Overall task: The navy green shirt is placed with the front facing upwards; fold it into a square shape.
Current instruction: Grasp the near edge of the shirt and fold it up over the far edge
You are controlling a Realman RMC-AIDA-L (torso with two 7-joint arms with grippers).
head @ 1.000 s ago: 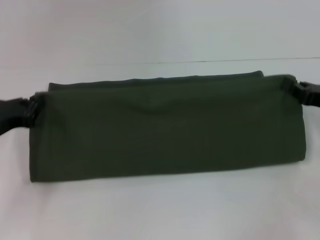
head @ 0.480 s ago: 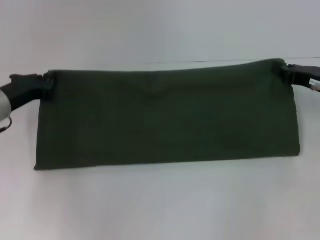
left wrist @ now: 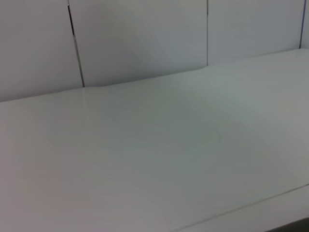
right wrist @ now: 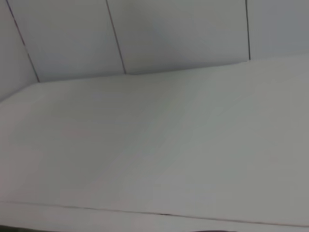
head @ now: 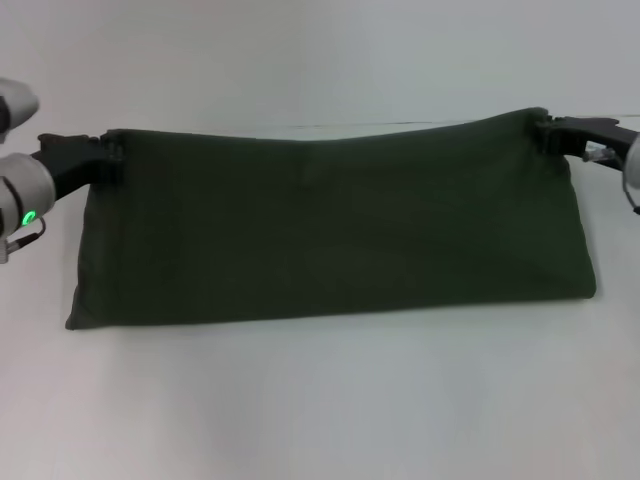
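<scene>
The navy green shirt (head: 330,230) lies across the white table (head: 330,400) as a long folded band, plain green side up, no lettering showing. My left gripper (head: 108,152) is shut on the band's far left corner. At the far right corner my right gripper (head: 548,133) is shut on the cloth as well. The far edge between the two corners is stretched nearly straight. Both wrist views show only bare white table and wall panels.
White table surface (left wrist: 145,159) runs in front of the shirt and behind it to the panelled wall (right wrist: 169,34). No other objects are in view.
Both grippers have carried the upper layer's edge away from me, toward the wall, covering the strip of shirt that showed behind it. The band now looks about as wide as before.
</scene>
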